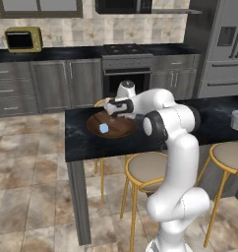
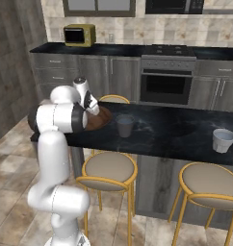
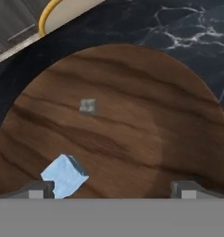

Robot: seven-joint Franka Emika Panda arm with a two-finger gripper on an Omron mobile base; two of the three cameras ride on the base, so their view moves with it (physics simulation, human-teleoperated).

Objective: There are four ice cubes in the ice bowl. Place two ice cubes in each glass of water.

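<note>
The ice bowl (image 3: 132, 115) is a wide, dark wooden dish on the black counter, also seen at the counter's left end (image 1: 122, 129) (image 2: 103, 119). One pale blue ice cube (image 3: 64, 176) (image 1: 104, 128) lies in it, just inside my left fingertip (image 3: 37, 190). A smaller greyish cube (image 3: 88, 106) rests farther along the bowl's floor. My gripper (image 3: 113, 190) (image 1: 109, 109) hangs low over the bowl, open, with nothing between its fingers. One glass of water (image 2: 124, 126) stands just right of the bowl. The other glass (image 2: 223, 140) (image 1: 237, 119) stands far to the right.
Round stools with yellow legs (image 1: 146, 170) (image 2: 109, 170) stand tucked along the near side of the counter. Another stool's yellow rim (image 3: 49, 16) shows beyond the bowl. An oven (image 1: 127, 69) and cabinets line the back wall, with a yellow toaster oven (image 1: 23, 39) on top.
</note>
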